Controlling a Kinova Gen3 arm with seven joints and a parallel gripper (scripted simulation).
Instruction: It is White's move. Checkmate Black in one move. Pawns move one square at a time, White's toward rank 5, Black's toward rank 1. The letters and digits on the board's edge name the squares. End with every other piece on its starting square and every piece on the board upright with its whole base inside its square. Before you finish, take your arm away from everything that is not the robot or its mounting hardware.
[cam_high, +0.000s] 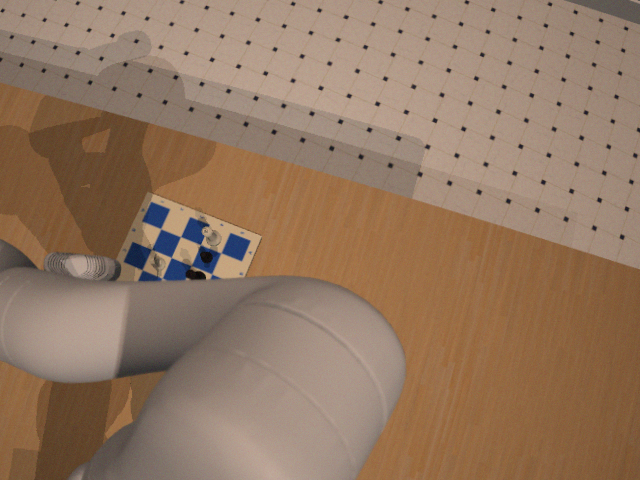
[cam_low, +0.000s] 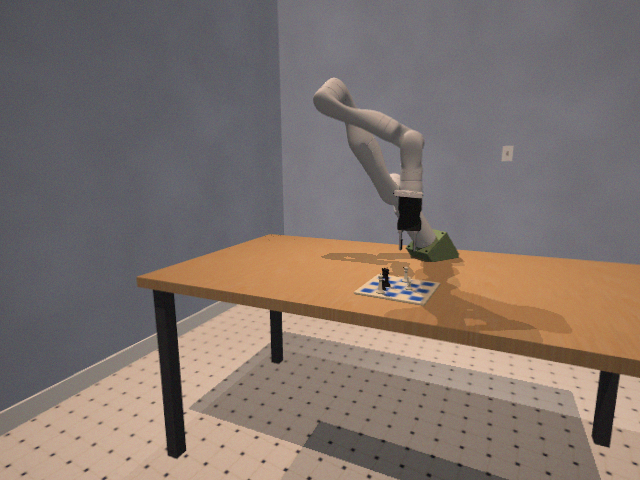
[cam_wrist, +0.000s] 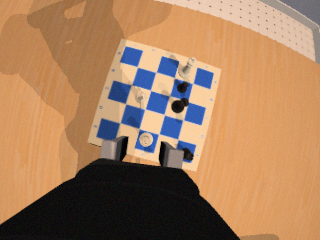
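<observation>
Gripper (cam_low: 407, 249) (cam_wrist: 143, 147), fingers parted on nothing, hangs above the board (cam_high: 256, 238) (cam_low: 361, 294) (cam_wrist: 93, 141) near the tabletop's long edge. Coming down off-centre could topple the white piece (cam_low: 405, 270) (cam_wrist: 145, 139) or clip the black piece (cam_wrist: 188, 154) beside it.

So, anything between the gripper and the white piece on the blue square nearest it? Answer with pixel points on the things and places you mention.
Nothing visible stands between the gripper (cam_low: 407, 249) (cam_wrist: 143, 147) and the white piece (cam_low: 406, 270) (cam_wrist: 146, 139). A black piece (cam_wrist: 187, 154) is off to one side.

The arm (cam_high: 248, 351) hides (in the top view) the board's (cam_high: 254, 238) near part.
</observation>
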